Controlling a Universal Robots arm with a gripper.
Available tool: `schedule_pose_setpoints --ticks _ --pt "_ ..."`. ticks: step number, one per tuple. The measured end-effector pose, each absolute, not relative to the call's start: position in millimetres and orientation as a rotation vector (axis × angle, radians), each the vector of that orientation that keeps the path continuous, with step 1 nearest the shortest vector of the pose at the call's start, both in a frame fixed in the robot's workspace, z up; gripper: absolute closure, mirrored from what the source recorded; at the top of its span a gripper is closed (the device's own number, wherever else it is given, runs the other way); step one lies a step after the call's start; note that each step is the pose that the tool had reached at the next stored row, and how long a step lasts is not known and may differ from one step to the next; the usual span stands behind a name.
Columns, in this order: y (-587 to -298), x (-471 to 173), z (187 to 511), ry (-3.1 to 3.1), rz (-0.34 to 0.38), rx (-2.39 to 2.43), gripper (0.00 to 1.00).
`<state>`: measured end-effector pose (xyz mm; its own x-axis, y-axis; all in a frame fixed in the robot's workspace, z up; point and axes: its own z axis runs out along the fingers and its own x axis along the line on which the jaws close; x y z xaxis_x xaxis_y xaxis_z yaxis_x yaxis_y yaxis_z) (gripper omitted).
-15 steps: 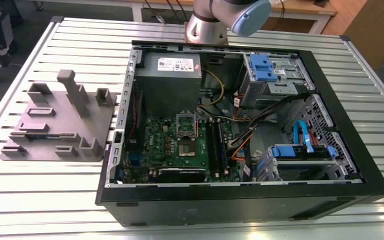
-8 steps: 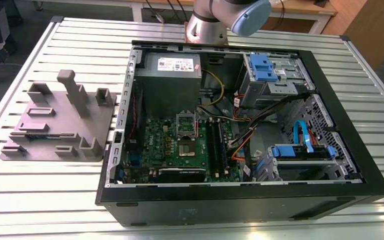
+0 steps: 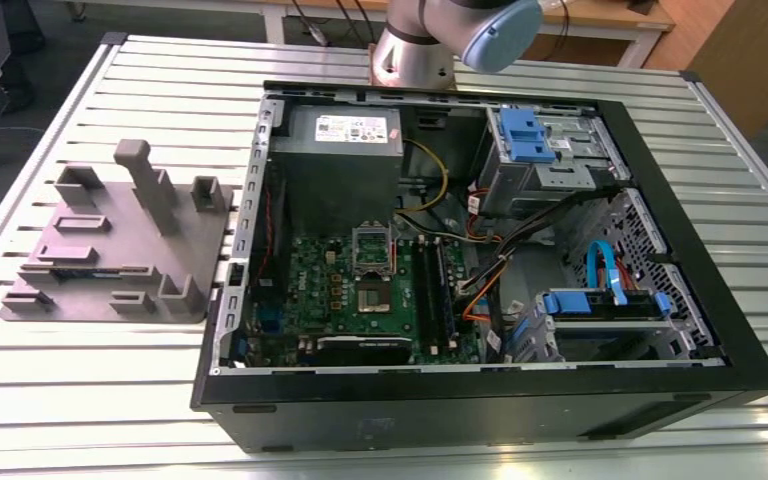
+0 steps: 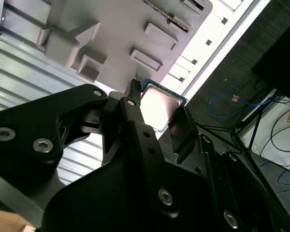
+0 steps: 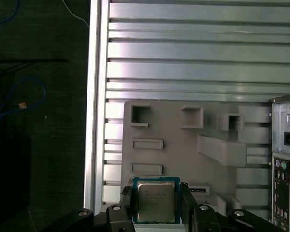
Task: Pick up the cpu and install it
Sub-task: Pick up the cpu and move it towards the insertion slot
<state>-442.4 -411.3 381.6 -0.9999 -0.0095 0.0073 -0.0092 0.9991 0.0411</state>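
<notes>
Silver-grey and shiny, the flat square cpu [image 5: 155,201] sits clenched between the matte black fingers [image 5: 185,200] of the gripper [image 5: 157,207] — we see it over the grey plastic holder [image 3: 111,250], at the exterior view's left.

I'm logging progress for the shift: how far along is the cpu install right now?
Done: the cpu is picked up, off the grey fixture. In hand: the tool is shut on it in the first wrist view. Left: the motherboard socket in the exterior view holds no chip.
</notes>
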Motion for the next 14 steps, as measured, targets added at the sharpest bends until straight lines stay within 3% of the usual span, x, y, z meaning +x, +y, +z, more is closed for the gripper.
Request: schedule_pose_setpoints --ticks 14 --pt "-411.3 -420.5 383.0 -3.130 -0.064 0.015 0.53"
